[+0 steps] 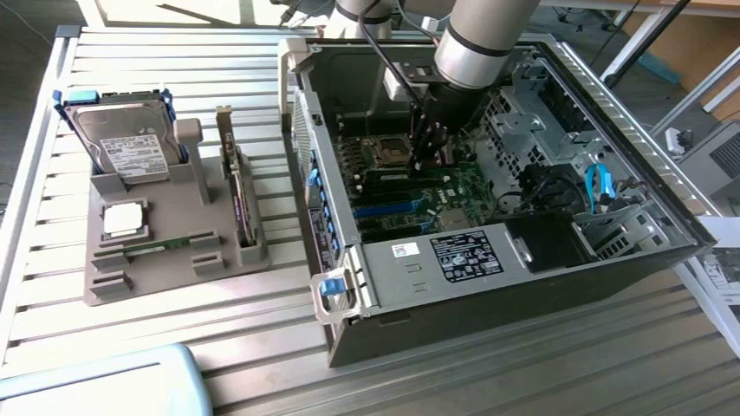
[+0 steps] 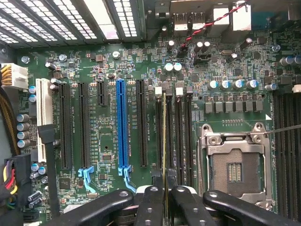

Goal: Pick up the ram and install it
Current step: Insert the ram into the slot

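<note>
The ram (image 2: 164, 136) shows edge-on in the wrist view as a thin yellow-green strip running along one of the black memory slots (image 2: 181, 136), next to the processor socket. My gripper (image 2: 165, 200) is shut on it, with a black finger (image 2: 149, 205) on each side of the strip. Whether the ram is seated in the slot or hovering just above it I cannot tell. In the exterior view my gripper (image 1: 429, 149) reaches down into the open computer case (image 1: 509, 277), over the motherboard's memory slots.
An empty processor socket (image 2: 235, 169) lies beside the memory slots, and a blue expansion slot (image 2: 121, 127) on the other side. Case walls hem in the arm. Outside stands a grey tray (image 1: 173, 269) holding a hard drive (image 1: 127, 143), an expansion card (image 1: 237, 204) and a processor chip (image 1: 125, 218).
</note>
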